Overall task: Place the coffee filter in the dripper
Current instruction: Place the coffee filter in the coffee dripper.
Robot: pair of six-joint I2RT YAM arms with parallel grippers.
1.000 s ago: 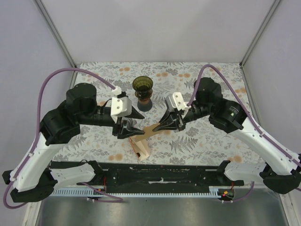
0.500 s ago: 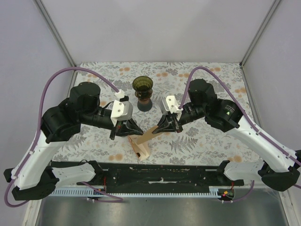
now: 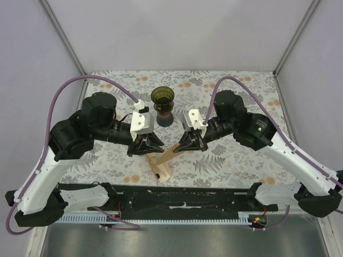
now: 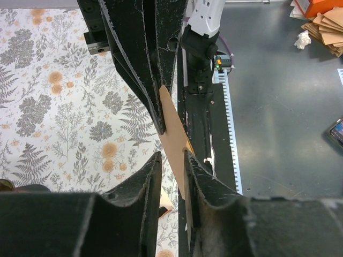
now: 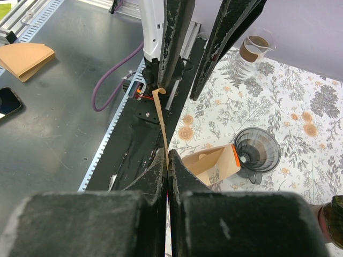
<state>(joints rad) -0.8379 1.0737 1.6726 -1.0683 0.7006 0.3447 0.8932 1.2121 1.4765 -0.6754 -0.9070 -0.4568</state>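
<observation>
1. The right fingers [image 3: 187, 145] are clenched on one edge of the coffee filter [image 3: 169, 152]. In the right wrist view both pads are pressed flat together, and the paper runs out edge-on between them.
2. The left fingers [image 3: 151, 150] are released. The left wrist view shows a gap between them. The filter's other end stands in that gap, close to one finger; contact cannot be confirmed.
3. Filter location: in the air between the two arms, above the table [image 3: 241, 91] and on the near side of the dripper [image 3: 164, 120], not in it. The cardboard sleeve [image 3: 161, 170] lies on the table just below it.
4. Reason for the hold (judgement): a pinch at the edge leaves most of the paper free. The opposite arm can then take the other layer and spread the flat filter into a cone. At present only the right arm carries it.
5. The dripper stands upright with its mouth up and nothing over it, so it is open to an approach from above. A dark olive cup [image 3: 162, 96] stands just behind it.
6. Status: insertion not yet done. The next step likely requires the left fingers to close on the free end or to clear away. Risk: thin paper may crease or slip.
</observation>
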